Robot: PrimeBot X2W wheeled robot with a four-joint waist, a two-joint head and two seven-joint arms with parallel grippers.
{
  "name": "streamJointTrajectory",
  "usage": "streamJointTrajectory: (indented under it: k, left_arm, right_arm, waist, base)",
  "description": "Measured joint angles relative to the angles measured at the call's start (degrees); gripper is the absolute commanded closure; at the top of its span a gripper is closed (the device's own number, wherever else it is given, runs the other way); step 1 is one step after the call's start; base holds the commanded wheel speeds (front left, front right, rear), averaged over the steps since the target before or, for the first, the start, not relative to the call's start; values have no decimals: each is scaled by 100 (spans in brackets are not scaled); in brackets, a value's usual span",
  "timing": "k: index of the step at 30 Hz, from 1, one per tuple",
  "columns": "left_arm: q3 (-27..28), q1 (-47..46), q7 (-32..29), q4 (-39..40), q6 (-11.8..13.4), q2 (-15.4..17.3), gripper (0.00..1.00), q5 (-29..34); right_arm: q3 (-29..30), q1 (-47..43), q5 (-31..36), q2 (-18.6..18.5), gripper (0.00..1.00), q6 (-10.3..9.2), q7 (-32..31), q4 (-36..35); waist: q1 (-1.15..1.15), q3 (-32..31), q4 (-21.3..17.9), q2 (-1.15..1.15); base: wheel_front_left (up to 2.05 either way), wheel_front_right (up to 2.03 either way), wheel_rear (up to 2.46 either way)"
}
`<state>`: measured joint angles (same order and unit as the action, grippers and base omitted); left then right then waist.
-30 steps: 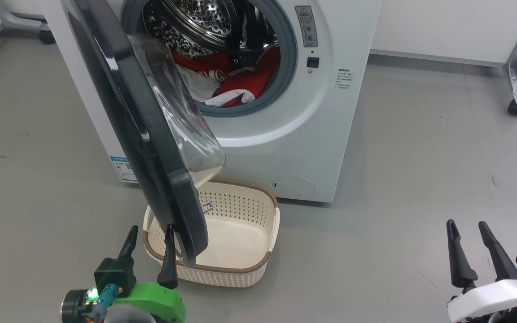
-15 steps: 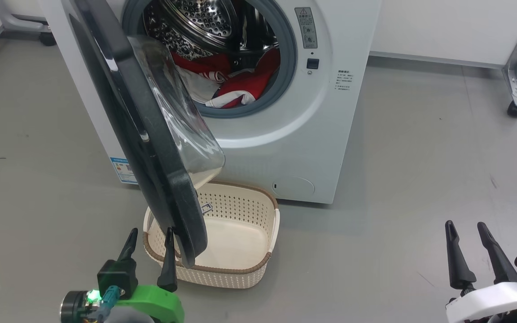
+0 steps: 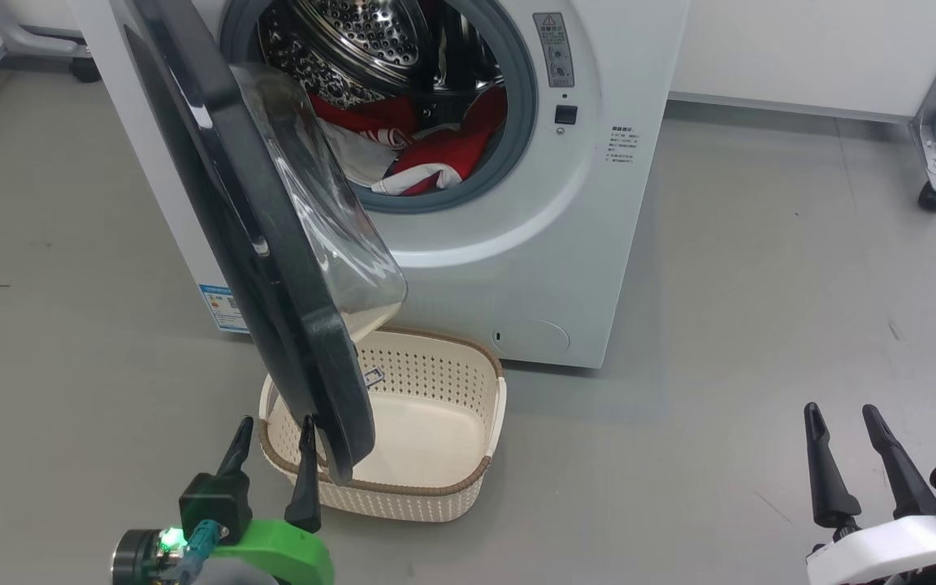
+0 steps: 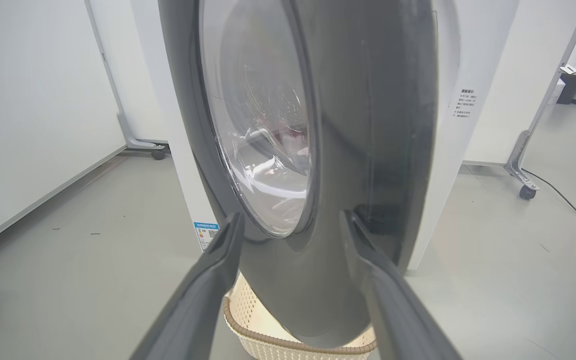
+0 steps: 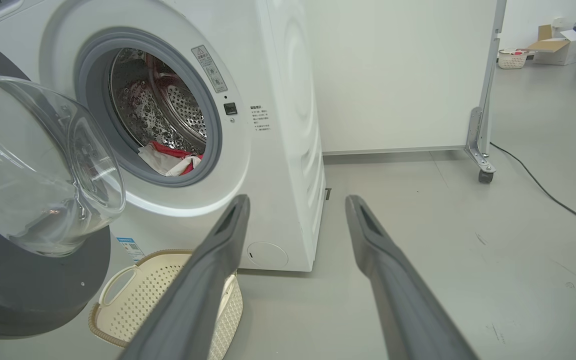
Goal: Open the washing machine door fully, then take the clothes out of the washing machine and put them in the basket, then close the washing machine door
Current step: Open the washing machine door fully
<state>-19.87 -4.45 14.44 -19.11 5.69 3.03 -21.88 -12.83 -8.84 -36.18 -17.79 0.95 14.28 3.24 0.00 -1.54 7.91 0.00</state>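
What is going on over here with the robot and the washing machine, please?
The robot faces a white washing machine whose door stands partly open. Its left fingers are open, close by the door's lower outer rim, holding nothing. Its right fingers are open off to the side, above the floor. Red and white clothes lie in the drum, and the basket below the door looks empty.

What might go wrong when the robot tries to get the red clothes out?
1. The washing machine door is only partly open and hangs over the basket, so the clothes might snag on it or miss.
2. The open left claw sits by the door's bottom edge and the basket; a push might slip off the shiny rim or bump the basket.
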Motion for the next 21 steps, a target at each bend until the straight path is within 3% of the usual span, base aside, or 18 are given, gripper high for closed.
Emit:
streamJointTrajectory:
  k: [1, 2, 3, 21]
  left_arm:
    - [-14, 2, 0, -29, -15, 0, 51, 0]
    - [-24, 4, 0, -47, -22, -2, 72, 0]
    - [-24, 4, 0, -47, -22, -2, 100, 0]
    - [428, -40, 0, 632, -44, -24, 100, -69]
  right_arm:
    - [7, -5, 1, 3, 0, 0, 0, 0]
    - [13, -8, 1, 10, 0, 10, 0, 0]
    - [13, -8, 1, 10, 0, 10, 0, 0]
    - [78, -77, 99, 141, 0, 75, 0, 4]
  waist:
    - [0, 1, 1, 0]
    - [0, 2, 2, 0]
    - [0, 2, 2, 0]
    - [0, -13, 47, 0]
  base:
    - [0, 0, 0]
    - [0, 0, 0]
    - [0, 0, 0]
    - [0, 0, 0]
